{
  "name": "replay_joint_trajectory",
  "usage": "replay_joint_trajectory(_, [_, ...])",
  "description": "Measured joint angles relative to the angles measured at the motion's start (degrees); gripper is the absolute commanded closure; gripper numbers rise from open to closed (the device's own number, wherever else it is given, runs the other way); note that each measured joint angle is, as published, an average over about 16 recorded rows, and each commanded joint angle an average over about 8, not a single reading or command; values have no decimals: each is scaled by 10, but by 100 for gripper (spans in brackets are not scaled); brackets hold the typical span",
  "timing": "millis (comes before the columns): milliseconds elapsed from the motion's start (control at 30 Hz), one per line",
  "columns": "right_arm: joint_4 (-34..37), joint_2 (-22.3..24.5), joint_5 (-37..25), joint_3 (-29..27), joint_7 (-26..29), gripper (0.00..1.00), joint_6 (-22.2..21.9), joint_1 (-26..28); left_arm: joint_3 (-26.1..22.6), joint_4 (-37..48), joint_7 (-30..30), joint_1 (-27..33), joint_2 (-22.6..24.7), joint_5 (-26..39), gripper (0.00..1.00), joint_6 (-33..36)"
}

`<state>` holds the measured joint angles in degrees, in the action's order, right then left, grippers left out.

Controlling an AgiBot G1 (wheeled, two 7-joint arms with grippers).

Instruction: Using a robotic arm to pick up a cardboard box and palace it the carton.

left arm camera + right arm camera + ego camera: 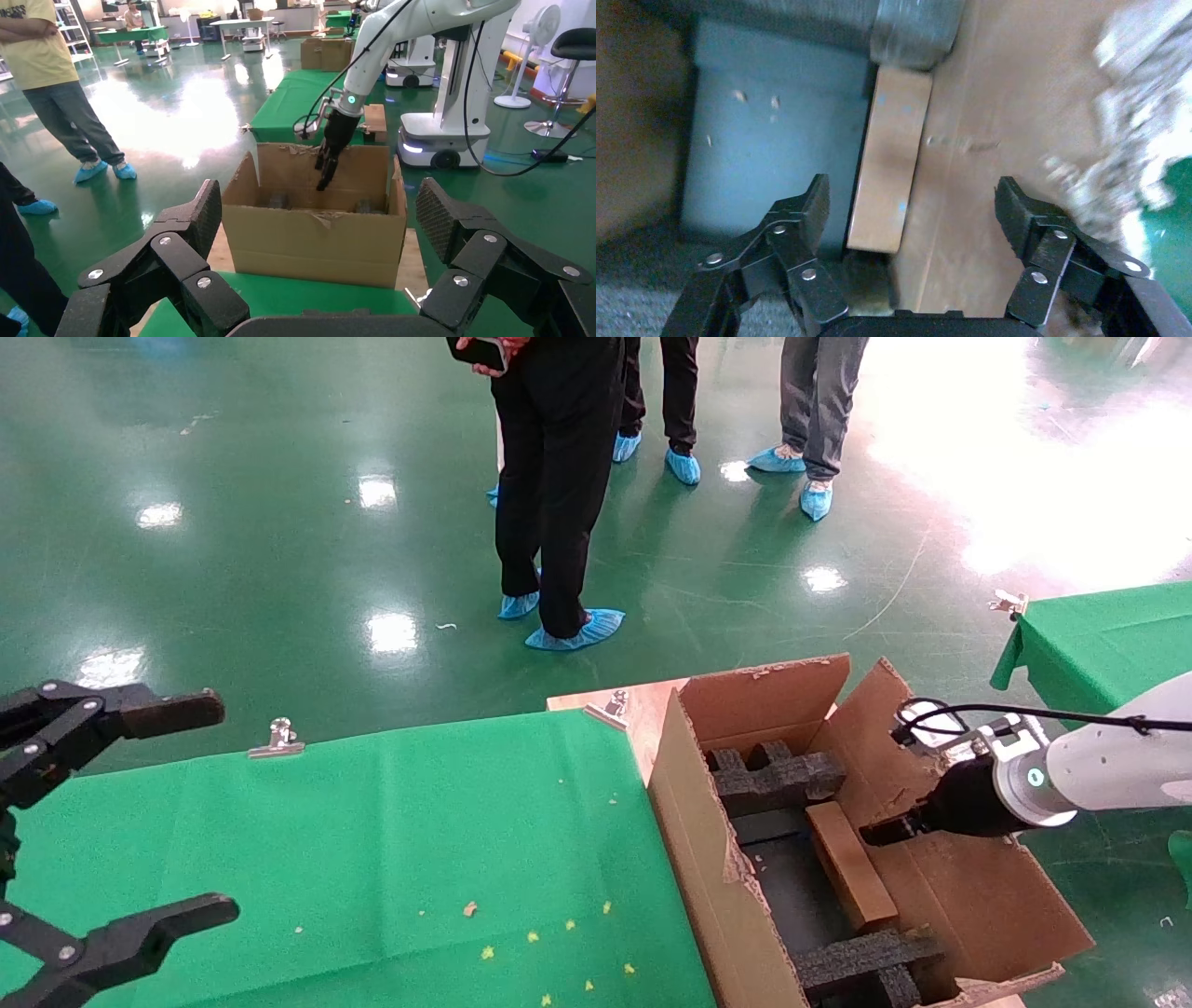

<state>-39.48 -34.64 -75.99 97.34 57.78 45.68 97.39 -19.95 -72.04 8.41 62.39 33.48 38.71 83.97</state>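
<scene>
The carton [691, 831] stands open at the right end of the table, with black foam blocks [778, 775] inside. The cardboard box [849, 877] stands on edge inside it, against the far-right wall. The robotic arm's right gripper [880, 831] hangs open and empty just above the box, not touching it. In the right wrist view the box [888, 168] lies below the spread right gripper [912, 189], beside the carton wall [975, 140]. My left gripper [222, 806] is open and empty at the far left; its wrist view shows the carton [316, 239] and the right gripper [325, 172].
A green-clothed table [372, 859] with metal clips [277, 738] and yellow crumbs lies left of the carton. Several people in blue shoe covers [559, 477] stand behind on the green floor. A second green table [1108, 635] is at the right.
</scene>
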Motion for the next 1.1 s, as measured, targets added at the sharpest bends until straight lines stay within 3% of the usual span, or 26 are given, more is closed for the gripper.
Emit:
replay_joint_trajectory(300, [-81, 38, 22, -32, -17, 0, -34, 35, 0, 0, 0, 0, 0, 0, 0, 0])
replay_joint_trajectory(533, [-181, 81, 74, -72, -61, 0, -51, 54, 0, 0, 0, 0, 0, 0, 0, 0])
replay_joint_trajectory(800, [-265, 117, 172, -118, -150, 0, -18, 51, 0, 0, 0, 0, 0, 0, 0, 0])
replay_joint_trajectory(1100, [-287, 129, 245, -145, -215, 0, 27, 39, 0, 0, 0, 0, 0, 0, 0, 0])
